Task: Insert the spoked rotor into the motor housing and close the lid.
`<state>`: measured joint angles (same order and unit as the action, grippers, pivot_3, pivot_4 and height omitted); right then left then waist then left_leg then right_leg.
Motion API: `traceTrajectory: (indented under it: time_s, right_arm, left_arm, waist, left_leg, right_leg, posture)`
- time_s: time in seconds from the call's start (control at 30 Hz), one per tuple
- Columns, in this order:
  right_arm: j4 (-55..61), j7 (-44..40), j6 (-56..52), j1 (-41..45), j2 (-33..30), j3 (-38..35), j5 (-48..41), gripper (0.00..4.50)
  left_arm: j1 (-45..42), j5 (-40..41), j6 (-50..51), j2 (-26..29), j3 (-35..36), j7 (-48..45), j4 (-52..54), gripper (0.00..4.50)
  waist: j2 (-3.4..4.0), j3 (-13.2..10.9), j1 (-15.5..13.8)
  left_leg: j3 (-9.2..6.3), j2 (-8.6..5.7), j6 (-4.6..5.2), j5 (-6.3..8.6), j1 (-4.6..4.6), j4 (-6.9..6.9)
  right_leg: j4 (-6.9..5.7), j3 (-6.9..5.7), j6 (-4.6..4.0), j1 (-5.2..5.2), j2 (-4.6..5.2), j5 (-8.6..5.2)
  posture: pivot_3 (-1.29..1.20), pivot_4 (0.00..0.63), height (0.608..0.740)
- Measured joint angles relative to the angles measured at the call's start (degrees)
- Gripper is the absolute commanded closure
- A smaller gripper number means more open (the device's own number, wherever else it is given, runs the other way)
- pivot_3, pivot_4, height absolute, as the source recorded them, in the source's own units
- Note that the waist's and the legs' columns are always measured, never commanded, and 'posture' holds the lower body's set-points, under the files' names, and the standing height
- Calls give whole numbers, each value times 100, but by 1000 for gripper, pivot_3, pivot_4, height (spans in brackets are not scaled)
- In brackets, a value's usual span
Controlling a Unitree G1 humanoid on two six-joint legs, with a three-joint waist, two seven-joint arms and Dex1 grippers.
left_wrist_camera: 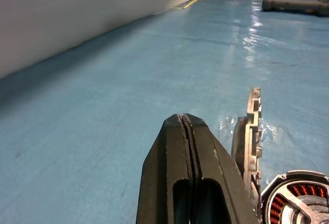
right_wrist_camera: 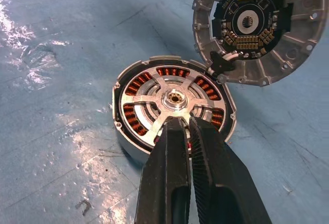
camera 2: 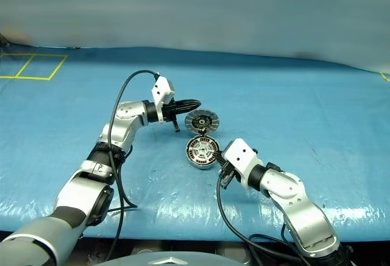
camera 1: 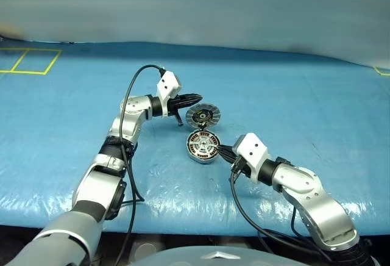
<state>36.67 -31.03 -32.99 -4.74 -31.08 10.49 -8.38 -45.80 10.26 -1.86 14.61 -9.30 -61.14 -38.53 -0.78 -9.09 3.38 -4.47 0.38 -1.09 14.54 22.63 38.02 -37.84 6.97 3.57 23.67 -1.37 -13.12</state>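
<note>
Your spoked rotor (right_wrist_camera: 172,100) already sits inside the motor housing (right_wrist_camera: 128,144), its spokes lying over the copper windings, and the housing rests flat on the blue desk (camera 1: 292,95). The lid (right_wrist_camera: 257,26) stands hinged open at the housing's far edge, circuit side showing, tilted up rather than lying down. So the step in hand, as I judge it, is closing the lid.

Your left claw (camera 1: 194,99) is clenched on nothing, its tip just behind the raised lid's rim on the far side. In the left wrist view the lid (left_wrist_camera: 252,131) stands edge-on next to the closed fingers (left_wrist_camera: 180,172).

Your right claw (right_wrist_camera: 189,124) is also clenched, empty, its tips over the near rim of the housing, on or just above the rotor; I cannot tell whether they touch.

To do this well:
- Use the right claw as a steady hold-down so the housing does not slide on the slick desk.
- Push the lid over with the side of the left claw, high on the rim, slowly.
- Clear the right claw before the lid comes down.
- Check the rotor lies flush first.
</note>
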Motion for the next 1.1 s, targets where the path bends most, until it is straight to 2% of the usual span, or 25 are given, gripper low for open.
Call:
traceTrajectory:
  time_s: [0.23,0.37,0.63,0.83,1.03,1.1]
  right_arm:
    - [119,138,-17,-151,1,-72,16,4269]
    - [304,113,-43,-307,-2,-451,-206,4269]
    - [375,93,-131,-338,-216,-767,-319,4269]
    - [189,190,2,-58,-26,-480,-190,4269]
    - [81,241,55,167,124,-369,-111,4269]
    - [20,215,70,252,134,-345,-114,4269]
  left_arm:
    - [233,-394,-404,198,-795,-1217,331,4500]
    - [596,-518,-603,353,-1088,-1547,925,4500]
    - [914,-695,-631,386,-1293,-1554,1168,4500]
    - [1312,-461,-206,550,-1273,-1663,1652,4500]
    - [1686,-393,-68,719,-1115,-1290,2134,4500]
    - [1912,-141,162,771,-864,-1109,2568,4500]
  waist:
    - [0,-1,23]
    - [0,-1,6]
    - [0,-1,22]
    - [1,0,26]
    - [1,0,17]
    - [1,-1,18]
  left_leg:
    - [0,2,0,0,1,-4]
    - [0,1,0,0,1,0]
    - [0,2,1,0,-3,3]
    - [0,5,1,0,-4,2]
    - [1,6,1,-1,-5,7]
    - [0,9,1,-1,-3,5]
  right_leg:
    - [0,1,-2,2,-1,-1]
    - [0,2,-2,-2,1,-1]
    - [-3,3,0,-3,-2,0]
    - [-4,2,-1,-3,-2,-1]
    - [-5,2,2,-5,-1,1]
    - [-7,2,1,-1,-1,0]
  posture:
    - [0,150,740]
    - [0,150,740]
    - [0,150,740]
    - [0,150,740]
    - [0,150,740]
    - [0,150,740]
